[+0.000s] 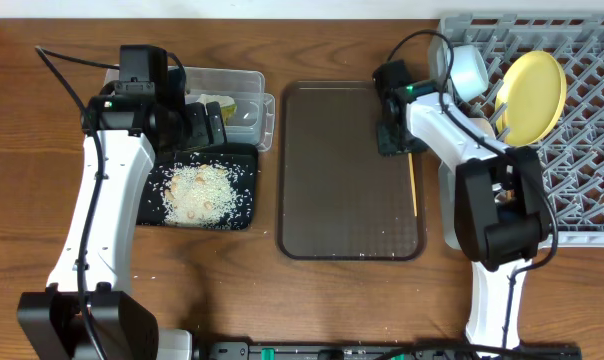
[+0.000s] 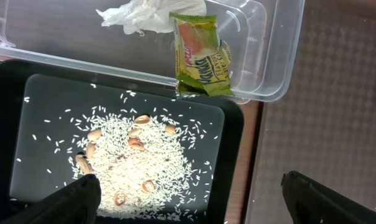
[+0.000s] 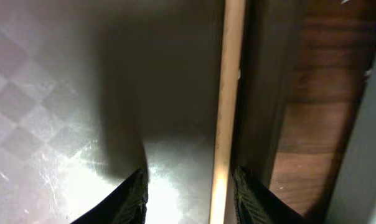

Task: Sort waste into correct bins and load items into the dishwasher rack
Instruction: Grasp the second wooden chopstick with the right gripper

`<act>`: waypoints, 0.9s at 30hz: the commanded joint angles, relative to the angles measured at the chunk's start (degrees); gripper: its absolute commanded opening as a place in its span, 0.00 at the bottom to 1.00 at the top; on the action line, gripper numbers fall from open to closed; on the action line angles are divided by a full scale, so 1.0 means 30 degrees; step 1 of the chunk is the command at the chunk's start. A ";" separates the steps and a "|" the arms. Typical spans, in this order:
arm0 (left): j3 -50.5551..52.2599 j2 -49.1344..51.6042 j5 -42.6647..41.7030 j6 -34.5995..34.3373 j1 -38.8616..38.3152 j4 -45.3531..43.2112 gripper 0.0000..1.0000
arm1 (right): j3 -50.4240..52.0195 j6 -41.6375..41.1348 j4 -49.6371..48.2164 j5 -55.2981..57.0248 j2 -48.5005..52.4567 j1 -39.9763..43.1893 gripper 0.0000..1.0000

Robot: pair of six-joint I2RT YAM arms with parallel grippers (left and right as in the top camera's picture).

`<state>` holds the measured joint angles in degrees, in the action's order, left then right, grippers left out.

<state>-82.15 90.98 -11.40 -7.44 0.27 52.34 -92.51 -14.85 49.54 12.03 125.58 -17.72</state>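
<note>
The clear tub (image 1: 244,92) holds the crumpled white wrapper (image 2: 138,15) and a green and orange packet (image 2: 200,56). The black tray (image 1: 244,215) in front of it holds the heap of rice grains (image 2: 135,165) with a few nuts. My left gripper (image 2: 188,205) is open and empty, hovering over the black tray's far edge. A wooden chopstick (image 1: 414,185) lies on the right side of the dark-brown serving tray (image 1: 342,200). My right gripper (image 3: 191,199) is open and low over the tray, with the chopstick (image 3: 228,106) between its fingers, close to the right one. The yellow plate (image 1: 532,95) and light-blue bowl (image 1: 469,68) stand in the grey rack (image 1: 582,170).
The serving tray's raised right rim (image 3: 263,93) runs just beside the chopstick, with bare wood table (image 3: 312,124) beyond. My right arm crosses the rack's left edge. The white bowl and cup do not show clearly.
</note>
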 commanded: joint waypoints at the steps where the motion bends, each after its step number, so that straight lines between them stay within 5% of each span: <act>1: -0.0262 -0.0022 0.0182 0.0109 0.0066 0.0044 0.95 | 0.0219 -0.0328 0.0022 -0.0175 0.0692 0.0168 0.43; 13: -0.0262 -0.0022 0.0175 0.0109 0.0066 0.0044 0.95 | 0.1056 -0.0248 0.0554 -0.2331 0.0699 0.0000 0.35; 24: -0.0262 -0.0022 0.0175 0.0109 0.0066 0.0044 0.95 | 0.2623 -0.0248 0.0240 -0.2601 0.0699 -0.0452 0.03; 27: -0.0262 -0.0022 0.0182 0.0109 0.0066 0.0044 0.95 | 0.2623 -0.0226 0.0102 -0.2601 0.0699 -0.0539 0.01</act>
<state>-82.15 90.98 -11.38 -7.44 0.27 52.34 -88.23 -15.51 49.52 5.56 123.35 -18.46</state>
